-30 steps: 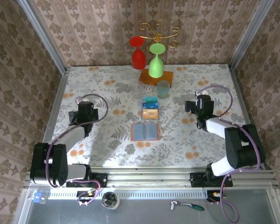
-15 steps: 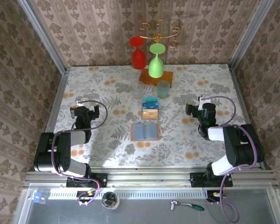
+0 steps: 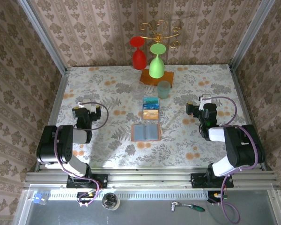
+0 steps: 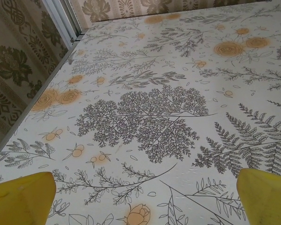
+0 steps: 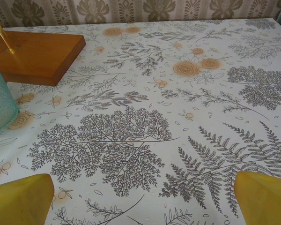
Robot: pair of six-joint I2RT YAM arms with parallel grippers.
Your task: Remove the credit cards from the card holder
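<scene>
The card holder lies open and flat in the middle of the table, grey-blue panels up inside a brown rim. Just beyond it, the credit cards rest on the cloth as a small group, teal-blue ones farther back and orange ones nearer. My left gripper sits low at the left, well away from both. It is open, and its yellow fingertips have only bare cloth between them. My right gripper sits low at the right, open too, with nothing between its fingertips.
An orange-brown wooden block at the back centre carries a gold stand with a red glass and a green glass. A teal cup stands just in front. The block and cup lie ahead-left of the right gripper. A metal frame edges the table.
Both arms have turned their grippers a little. The right one settled half a second ago; the left moved a little further. Holder and cards have not moved.
</scene>
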